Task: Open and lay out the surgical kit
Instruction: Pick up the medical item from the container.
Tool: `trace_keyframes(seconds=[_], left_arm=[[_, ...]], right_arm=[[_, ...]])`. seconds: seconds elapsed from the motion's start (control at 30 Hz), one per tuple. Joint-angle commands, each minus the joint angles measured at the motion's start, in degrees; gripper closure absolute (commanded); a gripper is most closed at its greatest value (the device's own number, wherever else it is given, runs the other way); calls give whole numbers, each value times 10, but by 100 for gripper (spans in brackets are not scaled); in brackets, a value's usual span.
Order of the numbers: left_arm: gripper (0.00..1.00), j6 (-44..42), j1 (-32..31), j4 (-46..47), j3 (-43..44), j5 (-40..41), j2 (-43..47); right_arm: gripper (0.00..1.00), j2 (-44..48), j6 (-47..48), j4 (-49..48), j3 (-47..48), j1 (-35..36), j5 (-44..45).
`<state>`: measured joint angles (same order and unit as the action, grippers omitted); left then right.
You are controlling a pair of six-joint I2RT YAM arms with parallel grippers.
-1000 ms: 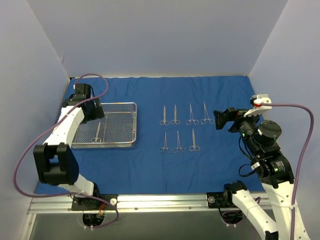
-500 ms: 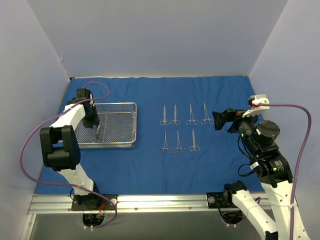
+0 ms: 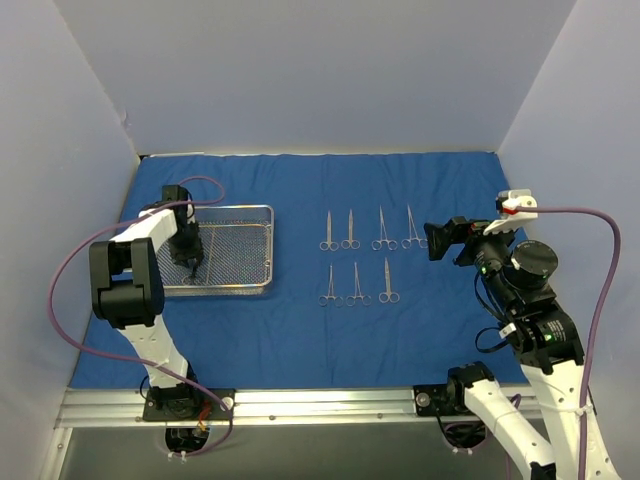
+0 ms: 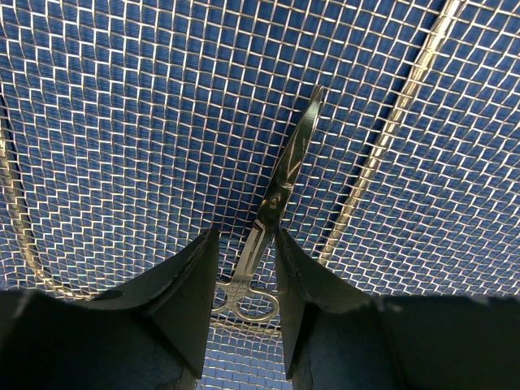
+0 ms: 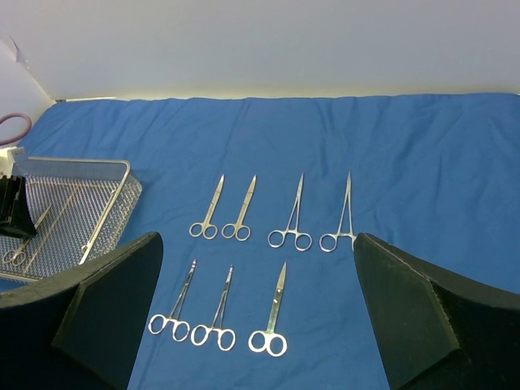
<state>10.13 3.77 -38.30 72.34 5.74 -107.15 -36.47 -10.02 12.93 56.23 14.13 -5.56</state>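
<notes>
A blue cloth [image 3: 300, 340] covers the counter from its left edge to its right edge. The wire-mesh tray [image 3: 236, 208] sits on the cloth close to the left edge, its long sides running along the counter.

One pair of scissors [image 4: 280, 191] lies flat on the mesh floor in the tray's left half. Its blades point toward the far edge and its rings toward the near edge. The left gripper [image 4: 246, 236] is down inside the tray at the ring end. Its two fingers are open on either side, with the shank and rings in the gap between them, and it is not yet pinching the scissors.

Seven more ring-handled instruments lie on the cloth to the right of the tray, around the middle of the counter. They form a far row of four [image 5: 296, 203] and a near row of three [image 5: 221, 305]. All have their tips toward the far edge and their rings toward the near edge.

The right gripper [image 5: 256, 240] hovers above the cloth near the right edge. It faces the rows with its fingers spread wide and nothing between them.
</notes>
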Motion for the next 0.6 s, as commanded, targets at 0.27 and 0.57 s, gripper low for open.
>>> trace_keyframes(seconds=[0.27, 0.57], left_arm=[[65, 1, -21, -1, 18, 9, -50], [96, 10, -27, -12, 28, -11, -24]], right_arm=[[0, 7, 1, -35, -10, 4, -9], [0, 8, 0, -36, -13, 4, -9]])
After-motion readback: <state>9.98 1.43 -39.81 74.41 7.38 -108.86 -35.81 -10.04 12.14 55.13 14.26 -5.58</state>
